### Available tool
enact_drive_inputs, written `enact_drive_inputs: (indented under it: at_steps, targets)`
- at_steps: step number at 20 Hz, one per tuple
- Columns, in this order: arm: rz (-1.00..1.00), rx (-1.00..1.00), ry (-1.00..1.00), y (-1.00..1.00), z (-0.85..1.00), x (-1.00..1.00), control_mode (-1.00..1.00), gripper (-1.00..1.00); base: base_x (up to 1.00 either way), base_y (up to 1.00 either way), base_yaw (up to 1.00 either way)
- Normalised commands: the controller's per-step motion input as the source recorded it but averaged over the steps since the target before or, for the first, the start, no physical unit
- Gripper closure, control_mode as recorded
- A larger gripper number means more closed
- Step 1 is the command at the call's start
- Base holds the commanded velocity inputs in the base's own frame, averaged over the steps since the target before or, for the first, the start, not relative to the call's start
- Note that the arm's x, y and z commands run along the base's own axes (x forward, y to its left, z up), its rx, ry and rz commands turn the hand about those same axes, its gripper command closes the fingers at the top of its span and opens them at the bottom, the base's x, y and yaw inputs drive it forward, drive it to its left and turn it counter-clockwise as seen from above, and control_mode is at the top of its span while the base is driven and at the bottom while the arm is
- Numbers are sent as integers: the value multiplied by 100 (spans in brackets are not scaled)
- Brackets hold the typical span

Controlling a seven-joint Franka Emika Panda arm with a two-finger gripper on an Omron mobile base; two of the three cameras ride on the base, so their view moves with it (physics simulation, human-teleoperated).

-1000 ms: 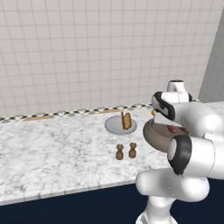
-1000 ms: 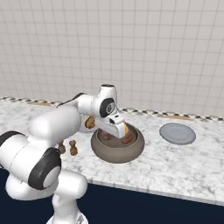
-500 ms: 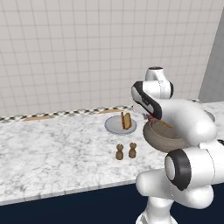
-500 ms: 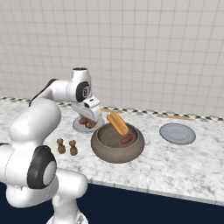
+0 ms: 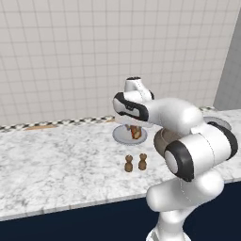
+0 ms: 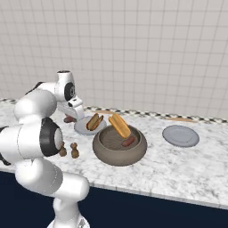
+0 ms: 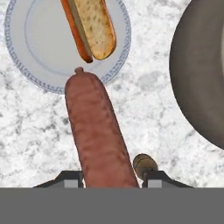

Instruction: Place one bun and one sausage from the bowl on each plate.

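My gripper (image 7: 111,177) is shut on a long reddish-brown sausage (image 7: 98,131) that sticks out ahead of the fingertips. The sausage's tip reaches the near rim of the left plate (image 7: 39,65), where a bun (image 7: 94,26) lies. From the right base view, the gripper (image 6: 72,116) hangs just left of that plate (image 6: 82,130), low over the counter. The taupe bowl (image 6: 111,153) stands to the plate's right, with another bun (image 6: 119,125) leaning on its rim and a sausage (image 6: 129,141) inside. The second plate (image 6: 180,136) lies bare further right.
Two small brown shakers (image 5: 128,163) (image 5: 142,161) stand on the marble counter in front of the left plate (image 5: 120,136); the top of one shaker (image 7: 144,164) shows just beside my fingers. A tiled wall runs behind the counter. The bowl's wall (image 7: 201,74) is close on the right.
The arm has swung left from over the bowl to the left plate, carrying the sausage out of the bowl. The bun in the bowl is uncovered now.
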Motion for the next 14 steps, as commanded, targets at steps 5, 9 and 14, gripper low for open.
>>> enact_drive_inputs:
  at_steps: [5, 9, 14]
  targets:
    - [2, -5, 3, 25, -42, 53, -100, 100, 0, 0, 0]
    - [0, -12, -12, 0, -49, 64, -100, 100, 0, 0, 0]
    - [0, -13, -12, 0, -51, 52, -100, 100, 0, 0, 0]
